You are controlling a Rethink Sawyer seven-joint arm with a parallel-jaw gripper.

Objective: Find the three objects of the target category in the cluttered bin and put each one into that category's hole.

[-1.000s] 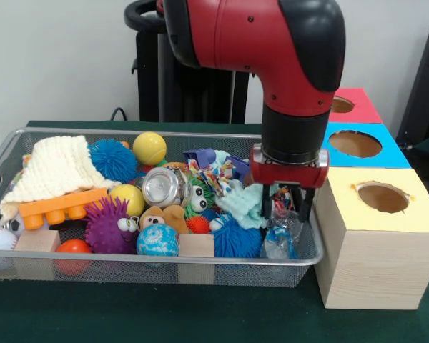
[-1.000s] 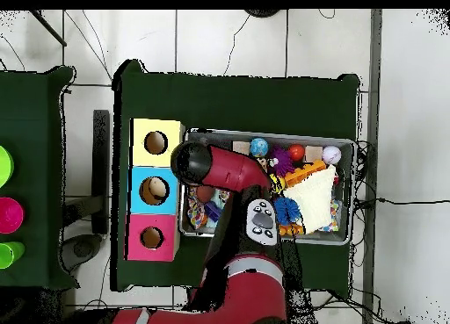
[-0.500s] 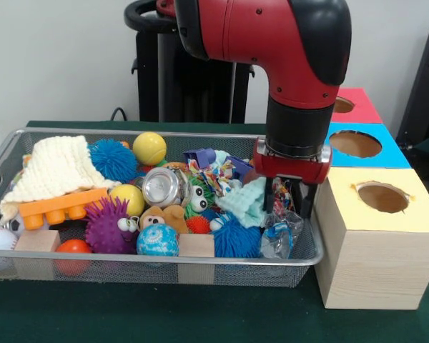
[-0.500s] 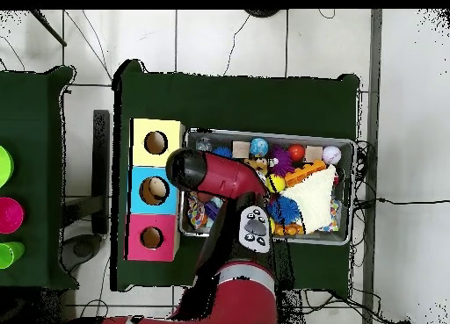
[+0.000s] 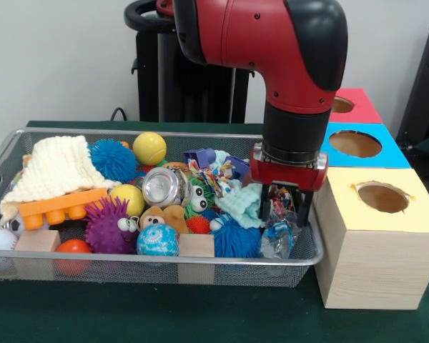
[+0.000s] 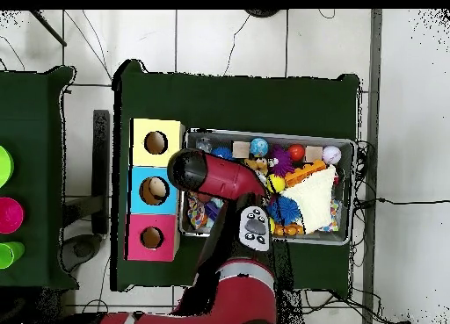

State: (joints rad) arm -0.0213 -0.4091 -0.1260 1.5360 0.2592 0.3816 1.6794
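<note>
Overall, green table (image 5: 200,314) on white tiled floor (image 6: 228,39); beside yellow box (image 5: 375,236), gripper (image 5: 286,207) spread over crumpled clear plastic bottle (image 5: 280,236).

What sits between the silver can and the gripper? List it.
In the front view, between the silver can and the gripper: a green toy with googly eyes, patterned cloth and a mint cloth.

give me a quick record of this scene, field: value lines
bin: wire mesh, full of toys
gripper: low in the bin's end beside the boxes, over a clear plastic bottle
fingers: wide open
boxes: yellow, blue, red, one round hole in each top
toys near gripper: mint cloth, blue spiky ball
other end of bin: cream knit cloth, orange brick
holes: nothing seen in them
</note>
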